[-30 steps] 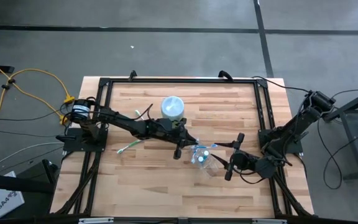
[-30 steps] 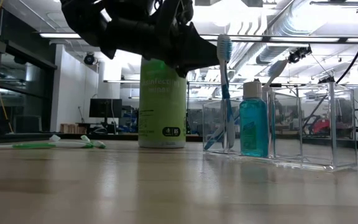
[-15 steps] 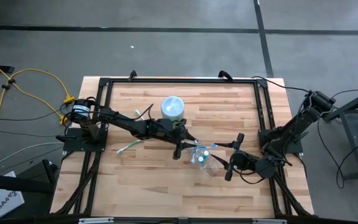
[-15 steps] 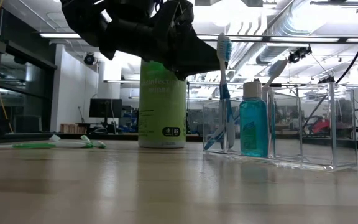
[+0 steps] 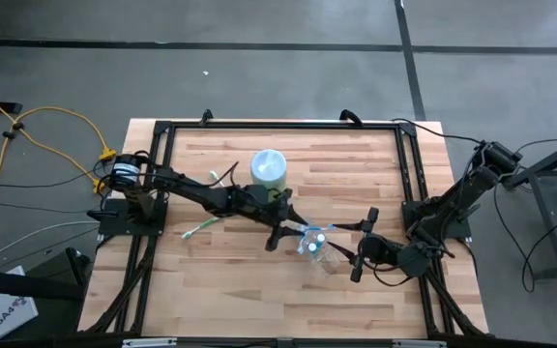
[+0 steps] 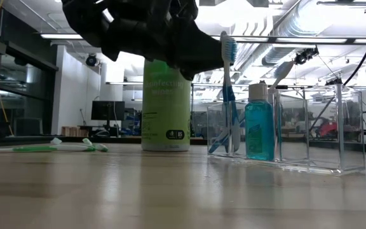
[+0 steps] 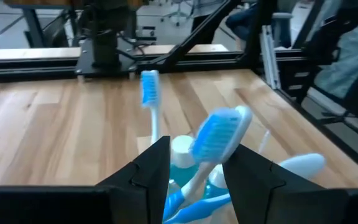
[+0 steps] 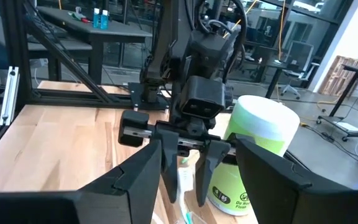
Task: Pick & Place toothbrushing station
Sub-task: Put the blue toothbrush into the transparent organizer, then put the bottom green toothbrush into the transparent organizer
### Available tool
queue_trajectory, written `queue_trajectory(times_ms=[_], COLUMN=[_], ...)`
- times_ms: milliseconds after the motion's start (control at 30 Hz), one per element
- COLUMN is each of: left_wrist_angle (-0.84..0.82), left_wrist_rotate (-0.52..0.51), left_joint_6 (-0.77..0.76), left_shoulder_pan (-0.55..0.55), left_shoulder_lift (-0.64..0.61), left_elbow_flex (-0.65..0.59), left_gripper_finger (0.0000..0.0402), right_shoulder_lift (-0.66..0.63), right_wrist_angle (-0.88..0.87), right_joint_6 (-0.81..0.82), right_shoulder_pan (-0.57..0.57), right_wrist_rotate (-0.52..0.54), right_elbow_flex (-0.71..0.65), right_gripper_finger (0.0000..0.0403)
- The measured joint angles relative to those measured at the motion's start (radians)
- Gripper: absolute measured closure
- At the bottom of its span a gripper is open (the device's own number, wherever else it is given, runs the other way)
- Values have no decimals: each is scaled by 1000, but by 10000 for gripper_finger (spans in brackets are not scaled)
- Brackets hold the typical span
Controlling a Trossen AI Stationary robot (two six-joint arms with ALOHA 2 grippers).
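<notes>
The clear plastic container (image 5: pixel 322 256) (image 6: pixel 310 137) stands on the table at mid-right. In it stand a blue-white toothbrush (image 6: pixel 227 95) (image 7: pixel 215 135), a second toothbrush (image 7: pixel 149 93) and a teal bottle (image 6: pixel 259 130). My left gripper (image 5: pixel 286 232) (image 7: pixel 194 149) is open and level at the container's left, one finger on either side of the nearer brush's head. My right gripper (image 5: pixel 364 244) waits open at the container's right. A green-white toothbrush (image 5: pixel 199 228) (image 6: pixel 43 147) lies flat on the table to the left. My left gripper is open around the head (image 7: pixel 219 130) of the blue-white toothbrush, coming level from the table's left. Whether a finger (image 7: pixel 247 168) touches the head, I cannot tell. The brush stands with its handle end in the container.
A tall green canister of wipes (image 5: pixel 269 169) (image 6: pixel 166 105) stands just behind my left arm, toward the far edge. A black frame (image 5: pixel 278 126) runs around the tabletop. Bare wood lies toward the near edge.
My left gripper has opened and let go of the blue-white toothbrush without leaving its place. The brush stays standing in the container.
</notes>
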Motion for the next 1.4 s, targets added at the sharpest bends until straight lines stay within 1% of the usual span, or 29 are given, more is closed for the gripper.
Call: queue_trajectory(times_ms=[200,367,600,733,900,1100,1267,1400], left_wrist_angle=[4,9,13,36,81,120,135,188], left_wrist_rotate=[14,71,67,67,70,122,139,164], left_joint_6=[2,16,74,87,106,107,108,104], left_shoulder_pan=[-4,-4,-2,11,32,40,40,40], left_shoulder_lift=[0,0,0,0,0,0,-5,-5], left_elbow_flex=[0,0,0,0,1,1,1,1], left_gripper_finger=[263,263,263,263,263,263,263,263], right_shoulder_lift=[0,0,0,0,0,0,0,0], right_wrist_angle=[0,0,0,0,0,0,-1,-1], right_joint_6=[0,0,-1,0,0,0,-1,-1], right_shoulder_pan=[0,0,0,0,0,0,0,0], right_wrist_rotate=[0,0,0,-2,-32,-31,-31,-31], right_elbow_flex=[0,0,0,0,0,0,0,0], right_gripper_finger=[202,202,202,202,202,202,202,202])
